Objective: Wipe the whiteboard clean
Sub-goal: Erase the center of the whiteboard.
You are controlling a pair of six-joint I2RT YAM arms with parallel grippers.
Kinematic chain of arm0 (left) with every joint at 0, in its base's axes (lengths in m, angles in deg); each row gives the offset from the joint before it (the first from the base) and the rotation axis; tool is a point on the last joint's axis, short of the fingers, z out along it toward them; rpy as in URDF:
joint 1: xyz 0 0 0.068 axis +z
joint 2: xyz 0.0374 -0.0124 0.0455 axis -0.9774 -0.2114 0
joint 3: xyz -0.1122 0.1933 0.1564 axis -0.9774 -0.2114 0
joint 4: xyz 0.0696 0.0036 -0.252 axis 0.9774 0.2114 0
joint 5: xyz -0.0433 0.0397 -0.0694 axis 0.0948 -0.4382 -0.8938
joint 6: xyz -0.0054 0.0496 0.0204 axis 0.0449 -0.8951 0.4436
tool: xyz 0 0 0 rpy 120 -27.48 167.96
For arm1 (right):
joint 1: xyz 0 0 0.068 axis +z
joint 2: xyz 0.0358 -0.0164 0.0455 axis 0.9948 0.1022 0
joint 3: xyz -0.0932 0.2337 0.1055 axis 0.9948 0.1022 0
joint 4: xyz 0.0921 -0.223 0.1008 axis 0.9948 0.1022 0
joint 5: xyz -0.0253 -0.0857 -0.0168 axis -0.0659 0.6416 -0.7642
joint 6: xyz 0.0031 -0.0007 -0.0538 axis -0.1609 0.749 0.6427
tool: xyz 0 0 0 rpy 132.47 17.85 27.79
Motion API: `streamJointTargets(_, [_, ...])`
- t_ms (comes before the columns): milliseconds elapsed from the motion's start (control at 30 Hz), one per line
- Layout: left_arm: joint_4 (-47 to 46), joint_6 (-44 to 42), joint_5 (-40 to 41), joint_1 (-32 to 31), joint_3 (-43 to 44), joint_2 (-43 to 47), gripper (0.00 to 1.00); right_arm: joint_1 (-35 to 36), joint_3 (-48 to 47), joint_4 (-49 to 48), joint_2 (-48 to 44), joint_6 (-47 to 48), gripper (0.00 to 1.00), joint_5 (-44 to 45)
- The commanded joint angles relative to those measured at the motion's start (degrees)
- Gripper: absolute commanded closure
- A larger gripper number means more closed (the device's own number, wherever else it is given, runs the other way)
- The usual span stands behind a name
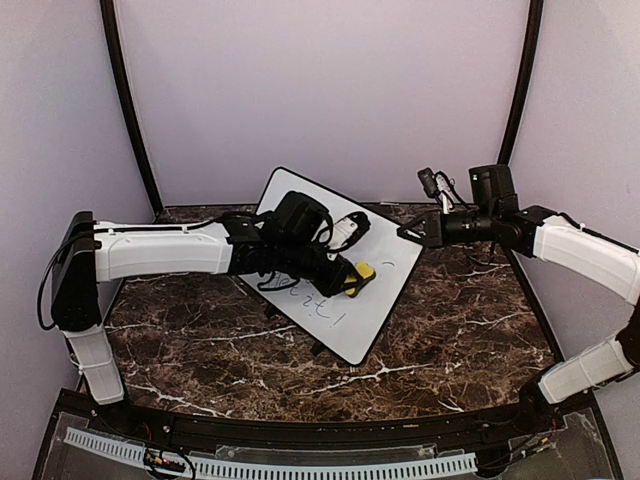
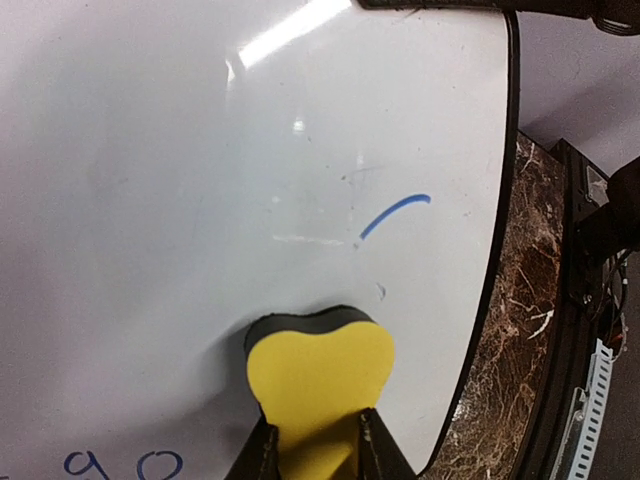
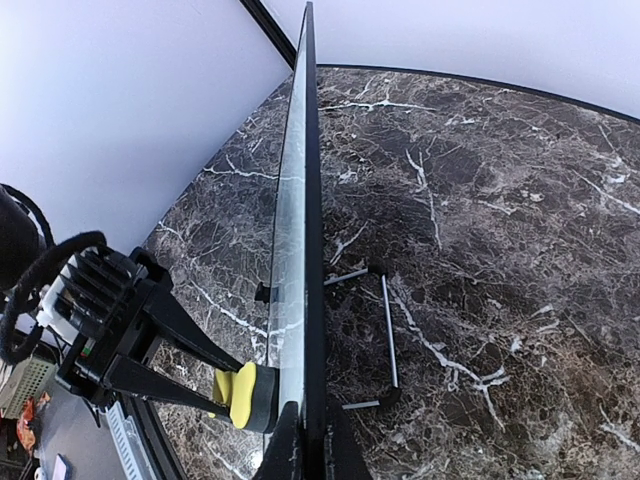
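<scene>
The whiteboard point(image 1: 385, 290) stands tilted on the marble table, white with a thin black frame. Blue writing remains near its lower part point(image 1: 320, 305) and a short blue stroke shows in the left wrist view point(image 2: 395, 213). My left gripper point(image 1: 345, 278) is shut on a yellow eraser point(image 2: 320, 385) with a black felt face pressed on the board point(image 2: 150, 200). My right gripper point(image 1: 415, 235) is shut on the board's right edge point(image 3: 310, 300), seen edge-on. The eraser also shows in the right wrist view point(image 3: 245, 397).
The board's silver metal stand point(image 3: 385, 345) rests on the marble behind it. Dark curved posts point(image 1: 125, 100) rise at both back corners. A white cable rail point(image 1: 280, 465) runs along the near edge.
</scene>
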Motion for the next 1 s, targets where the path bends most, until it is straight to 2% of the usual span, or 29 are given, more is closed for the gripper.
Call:
streamJointTargets(0, [2.0,-0.2,0.2,-1.4,-2.6,0.0,0.89,2.8,-0.4,-1.1,0.1,6.1,1.00,-4.0])
streamJointTargets(267, [1.2,-1.0,0.2,-1.6,3.1,-3.4,0.89,2.8,-0.1,-1.0,-0.5,6.0,1.00,-3.7])
streamJointTargets(533, [3.1,-2.2,4.9,-0.8,11.4,-6.4,0.89,2.8,0.1,-0.9,-0.8,6.0,1.00,-3.7])
streamJointTargets(967, [3.6,-0.6,5.8,1.1,2.0,-1.1,0.89,2.8,0.3,-1.2,-0.6,6.2,1.00,-3.7])
